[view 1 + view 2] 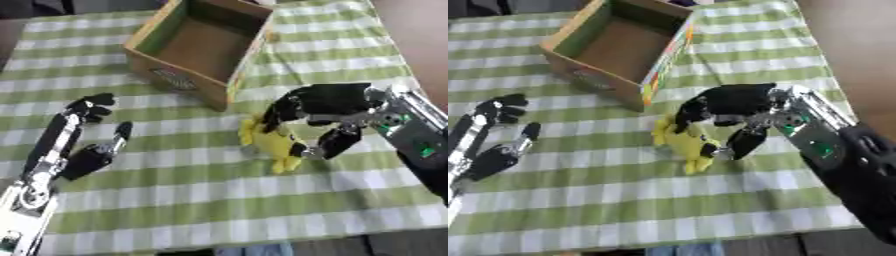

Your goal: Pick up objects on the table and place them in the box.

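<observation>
Surface: green-and-white checked cloth (219,200) covers the table; bare brown tabletop shows at the upper right.
Box: open cardboard box (194,80) stands on the cloth toward the far side, slightly left of centre, turned at an angle. What shows of its inside looks empty; the near corner of the floor is hidden by the wall.
Toy: small yellow toy (273,142) lies on the cloth just in front of the box's near corner, not touching it as far as I can tell. Its exact shape is unclear; it looks soft, with lobes at top and bottom.
Right hand: right hand (325,107) comes in from the right and sits over the toy. Fingers curl down along the toy's far side and the thumb comes in at its lower right, so the hand appears to be closing round it. The toy seems to rest on the cloth, not lifted.
Left hand: left hand (87,150) hovers idle above the cloth at the left, well apart from the toy and box, fingers relaxed and holding nothing.
Progress: early, by my reading. Nothing is visibly in the box, and the toy is the only loose object in sight.
Left to do: finish the grasp, lift the toy, carry it the short way up and left over the near wall, and let go inside.
</observation>
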Robot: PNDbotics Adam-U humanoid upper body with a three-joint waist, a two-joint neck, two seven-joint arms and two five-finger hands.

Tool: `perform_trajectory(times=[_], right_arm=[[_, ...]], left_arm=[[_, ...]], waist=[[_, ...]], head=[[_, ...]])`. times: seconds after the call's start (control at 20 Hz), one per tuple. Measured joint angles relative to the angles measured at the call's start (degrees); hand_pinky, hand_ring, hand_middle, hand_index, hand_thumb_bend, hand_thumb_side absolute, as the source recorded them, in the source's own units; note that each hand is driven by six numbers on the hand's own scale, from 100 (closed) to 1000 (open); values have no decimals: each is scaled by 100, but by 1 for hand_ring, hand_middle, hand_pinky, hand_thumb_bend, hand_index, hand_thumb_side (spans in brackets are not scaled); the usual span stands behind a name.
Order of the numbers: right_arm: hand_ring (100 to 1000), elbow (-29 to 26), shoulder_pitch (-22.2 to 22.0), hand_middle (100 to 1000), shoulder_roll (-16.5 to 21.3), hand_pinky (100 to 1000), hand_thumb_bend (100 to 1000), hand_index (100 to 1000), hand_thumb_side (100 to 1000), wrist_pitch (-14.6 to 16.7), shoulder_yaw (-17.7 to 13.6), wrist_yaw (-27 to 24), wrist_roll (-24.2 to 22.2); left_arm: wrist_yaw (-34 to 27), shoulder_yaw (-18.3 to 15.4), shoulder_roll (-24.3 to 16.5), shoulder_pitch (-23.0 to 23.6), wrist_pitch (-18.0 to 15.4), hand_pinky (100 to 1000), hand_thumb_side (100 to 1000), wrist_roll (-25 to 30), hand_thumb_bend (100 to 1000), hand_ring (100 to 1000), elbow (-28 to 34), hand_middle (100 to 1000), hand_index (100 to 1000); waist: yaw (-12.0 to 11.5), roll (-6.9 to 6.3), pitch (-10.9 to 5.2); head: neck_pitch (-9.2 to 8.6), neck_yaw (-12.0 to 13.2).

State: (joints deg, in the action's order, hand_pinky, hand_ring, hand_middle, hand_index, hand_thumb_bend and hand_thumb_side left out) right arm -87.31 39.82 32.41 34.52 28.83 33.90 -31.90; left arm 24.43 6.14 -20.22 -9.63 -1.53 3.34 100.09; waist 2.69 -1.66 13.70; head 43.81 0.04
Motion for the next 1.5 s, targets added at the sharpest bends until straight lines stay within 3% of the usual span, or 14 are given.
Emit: perform_trajectory(times=[0.45,0.9,1.15,1.5], right_arm=[[795,-429,361,779,404,839,100,399,100,-127,-166,-490,-80],[796,-466,937,783,681,843,100,402,100,-396,-484,-735,-22],[796,10,1355,783,648,843,100,402,100,-500,-648,-707,33],[795,1079,1882,783,265,844,100,403,100,-451,-885,-225,162]], left_arm=[[-40,0,0,-45,18,767,598,-15,305,771,31,772,899],[-57,37,9,-179,13,764,600,-35,301,766,138,766,896],[-74,71,121,-254,-10,763,598,-58,300,766,228,765,895],[-100,142,240,-378,-42,763,597,-31,301,766,295,765,895]], waist=[[-62,57,-19],[-388,74,-17],[-637,110,63],[-974,158,143]], head=[[1,8],[0,-102],[-31,-230],[-151,-443]])
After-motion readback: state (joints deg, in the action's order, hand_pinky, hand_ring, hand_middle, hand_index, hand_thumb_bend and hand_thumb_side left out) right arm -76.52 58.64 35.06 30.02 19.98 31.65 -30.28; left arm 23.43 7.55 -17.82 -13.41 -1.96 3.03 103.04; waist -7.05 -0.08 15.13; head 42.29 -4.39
